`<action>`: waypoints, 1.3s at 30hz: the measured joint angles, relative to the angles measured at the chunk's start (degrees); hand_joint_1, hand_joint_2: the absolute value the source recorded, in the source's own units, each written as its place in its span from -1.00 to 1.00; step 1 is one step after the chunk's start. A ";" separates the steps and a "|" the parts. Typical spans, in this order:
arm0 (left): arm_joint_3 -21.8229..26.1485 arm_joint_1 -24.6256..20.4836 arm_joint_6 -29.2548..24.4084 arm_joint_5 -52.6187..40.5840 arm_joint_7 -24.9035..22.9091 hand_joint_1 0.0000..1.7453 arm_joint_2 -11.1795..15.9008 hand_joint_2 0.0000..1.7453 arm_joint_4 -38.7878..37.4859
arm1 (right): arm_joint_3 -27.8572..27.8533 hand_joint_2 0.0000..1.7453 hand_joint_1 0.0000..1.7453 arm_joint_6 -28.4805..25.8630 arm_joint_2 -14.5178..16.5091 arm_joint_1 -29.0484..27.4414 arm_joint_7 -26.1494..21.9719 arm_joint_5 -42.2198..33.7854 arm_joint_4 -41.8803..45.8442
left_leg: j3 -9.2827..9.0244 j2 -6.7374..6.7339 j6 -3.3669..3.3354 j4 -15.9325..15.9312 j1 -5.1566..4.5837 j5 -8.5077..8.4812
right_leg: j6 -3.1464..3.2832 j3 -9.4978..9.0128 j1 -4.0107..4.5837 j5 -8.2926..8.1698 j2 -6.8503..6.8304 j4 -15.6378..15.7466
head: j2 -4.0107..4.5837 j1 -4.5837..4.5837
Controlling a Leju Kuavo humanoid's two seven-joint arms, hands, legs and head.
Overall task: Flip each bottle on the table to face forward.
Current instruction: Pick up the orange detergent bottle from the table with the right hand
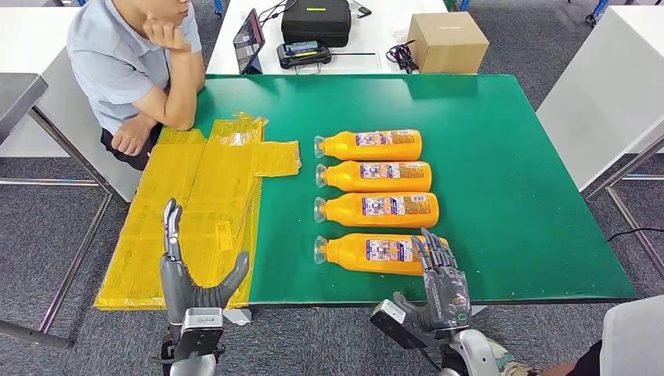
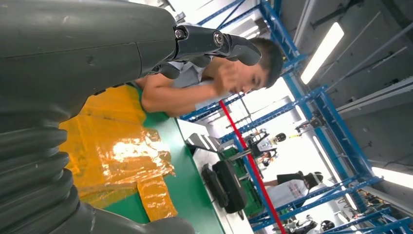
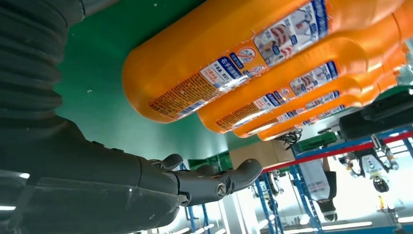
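Several orange bottles lie on their sides in a column on the green table [image 1: 509, 172], necks to the left, labels up. The nearest bottle [image 1: 368, 252] sits close to the front edge, and the farthest bottle [image 1: 372, 145] lies at mid-table. My right hand [image 1: 442, 286] is open, fingers straight, its fingertips over the base end of the nearest bottle; I cannot tell whether they touch. In the right wrist view that bottle [image 3: 243, 53] lies just past the hand [image 3: 204, 183]. My left hand [image 1: 184, 274] is open over the yellow sheet [image 1: 188, 211], holding nothing.
A person [image 1: 137, 63] sits at the table's far left corner, elbow on the green surface. Behind the table stand a cardboard box [image 1: 448, 41], a black case [image 1: 316, 20] and a tablet [image 1: 249, 39]. The right half of the green table is bare.
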State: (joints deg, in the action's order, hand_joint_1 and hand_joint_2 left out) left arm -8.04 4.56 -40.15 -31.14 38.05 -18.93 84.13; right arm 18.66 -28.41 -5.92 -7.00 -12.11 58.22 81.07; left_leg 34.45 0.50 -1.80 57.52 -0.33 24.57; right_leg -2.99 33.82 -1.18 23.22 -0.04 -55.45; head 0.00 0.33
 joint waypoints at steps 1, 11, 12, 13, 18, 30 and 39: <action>-0.02 0.00 -0.01 0.00 -0.01 -1.00 0.01 1.00 0.00 | 0.02 1.00 -1.00 0.01 -0.02 0.01 0.02 0.04 -0.01 | 0.00 0.00 0.00 0.00 0.00 0.00 | 0.00 0.00 0.00 0.00 0.00 0.00 | 0.00 0.00; -3.57 -0.63 -0.01 -0.07 -1.05 -1.00 0.73 1.00 -0.85 | 3.70 1.00 -1.00 2.19 -3.88 3.52 3.03 6.63 -0.90 | 0.00 0.01 -0.01 0.01 -0.01 -0.01 | -0.01 -0.01 -0.01 -0.01 0.00 0.00 | 0.00 -0.02; -3.64 -0.65 -0.01 -0.10 -1.15 -1.00 0.76 1.00 -0.87 | 3.80 1.00 -1.00 2.17 -3.93 3.67 3.10 6.68 -0.95 | 0.00 0.01 -0.01 0.01 -0.01 -0.01 | -0.01 -0.01 -0.01 -0.01 0.00 0.00 | 0.00 -0.01; -3.71 -0.66 -0.01 -0.14 -1.27 -1.00 0.80 1.00 -0.89 | 3.91 1.00 -1.00 2.15 -3.96 3.81 3.17 6.75 -0.98 | 0.00 0.00 -0.01 0.01 -0.01 -0.01 | 0.00 -0.01 0.00 0.00 0.00 0.00 | 0.00 -0.01; -3.91 -0.69 -0.01 -0.45 -1.88 -1.00 0.99 1.00 -0.90 | 4.26 1.00 -1.00 2.07 -3.97 4.40 4.21 7.57 -1.21 | 0.00 0.01 -0.01 0.00 0.00 -0.01 | 0.00 0.00 0.00 0.00 0.00 0.00 | 0.00 -0.02; -5.01 -0.64 -0.02 -2.10 -4.39 -1.00 1.56 1.00 -0.90 | 4.33 1.00 -1.00 4.61 -3.73 5.09 9.12 8.55 -3.06 | 0.01 0.01 -0.01 0.01 -0.01 -0.01 | 0.00 -0.01 -0.01 0.00 0.00 0.00 | 0.00 -0.02; -5.72 -0.61 -0.02 -2.80 -5.80 -1.00 1.76 1.00 -0.87 | 4.33 1.00 -1.00 5.92 -3.76 5.43 10.36 9.54 -3.63 | 0.01 0.01 -0.01 0.00 0.00 -0.01 | 0.00 -0.01 -0.01 0.00 0.00 0.00 | 0.00 -0.02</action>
State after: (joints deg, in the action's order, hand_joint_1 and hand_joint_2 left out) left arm -13.76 3.96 -40.17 -33.94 32.26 -17.17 83.25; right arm 22.99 -22.49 -9.68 -1.56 -1.75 67.76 77.44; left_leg 34.45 0.51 -1.80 57.52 -0.34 24.56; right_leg -3.00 33.81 -1.19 23.22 -0.04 -55.45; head 0.00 0.31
